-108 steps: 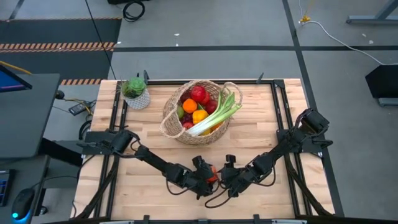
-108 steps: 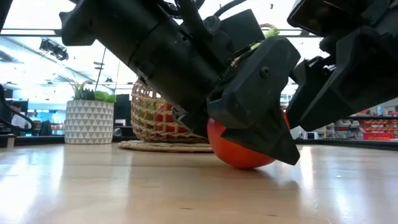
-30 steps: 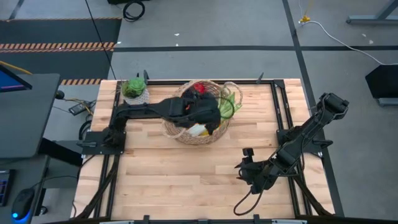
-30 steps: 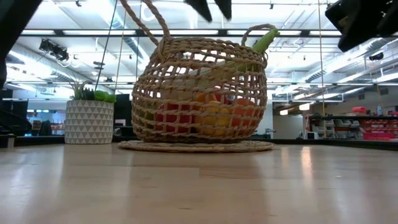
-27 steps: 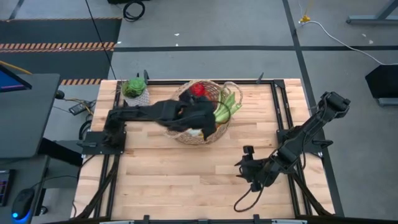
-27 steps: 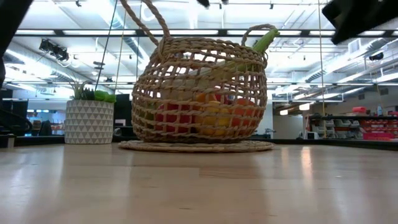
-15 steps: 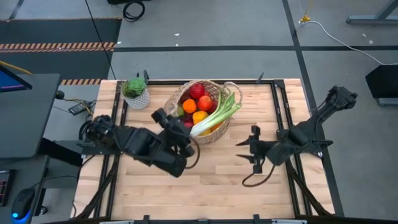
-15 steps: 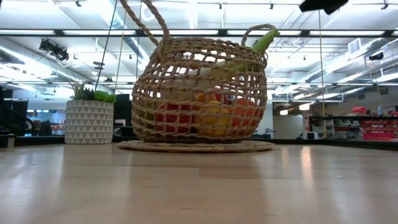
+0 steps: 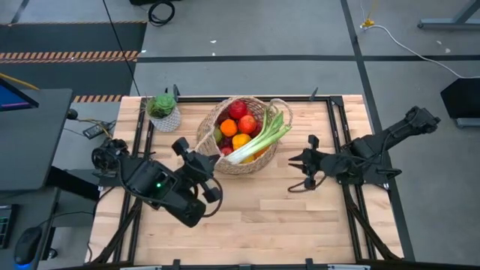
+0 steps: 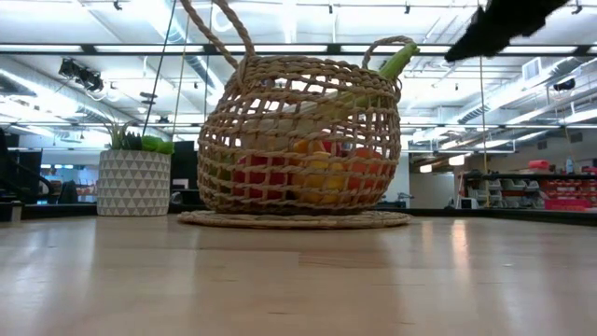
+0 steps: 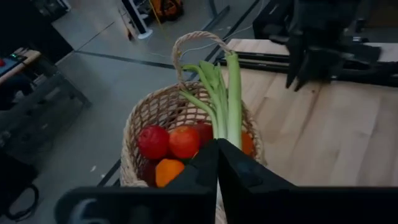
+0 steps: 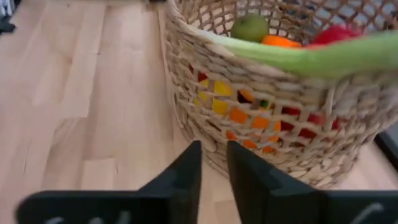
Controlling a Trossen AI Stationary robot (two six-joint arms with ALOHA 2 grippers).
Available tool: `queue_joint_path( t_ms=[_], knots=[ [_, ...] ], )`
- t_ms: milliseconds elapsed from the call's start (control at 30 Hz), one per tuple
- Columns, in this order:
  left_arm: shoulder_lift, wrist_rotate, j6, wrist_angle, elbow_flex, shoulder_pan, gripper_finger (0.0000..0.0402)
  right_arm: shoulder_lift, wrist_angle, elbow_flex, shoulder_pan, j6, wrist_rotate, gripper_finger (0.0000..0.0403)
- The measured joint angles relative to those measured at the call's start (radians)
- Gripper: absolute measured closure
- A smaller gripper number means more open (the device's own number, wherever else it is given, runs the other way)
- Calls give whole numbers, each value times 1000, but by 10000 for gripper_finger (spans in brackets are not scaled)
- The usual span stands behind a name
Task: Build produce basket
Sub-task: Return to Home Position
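The wicker basket is sitting at the far middle of the table, already carrying apples, oranges and the leek. With loading apparently finished, both claws are hanging empty beside it. The left gripper is clenched, and the right gripper is seemingly slightly parted.

The basket, holding leek, pear and orange, stands near the slightly parted tool.

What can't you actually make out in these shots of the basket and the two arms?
- Lower produce in the basket: high view, buried under the leek and top fruit; low view, the weave shows only colour patches.
- Right arm: low view, mostly cut off by the top edge.
- Basket handles: right wrist view, outside the frame.
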Motion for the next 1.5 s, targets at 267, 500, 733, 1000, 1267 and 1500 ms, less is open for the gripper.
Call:
queue_joint_path(
  t_ms=[267,500,733,1000,1267,1500],
  knots=[
    [32,3,-80,0,0,-37,397,-184,159,-174,-98,-33,-163,393],
    [89,21,-109,0,-1,-62,397,-339,196,-249,-167,-84,-273,396],
    [174,56,-143,0,-1,-63,397,-469,282,-345,-220,-136,-414,392],
    [217,91,-122,62,-1,-71,397,-531,564,-552,-264,-186,-568,396],
    [216,189,59,142,-1,-86,397,-532,812,-735,-331,-213,-599,394],
    [216,232,60,191,-1,-73,394,-532,889,-738,-411,-268,-734,394]
  ],
)
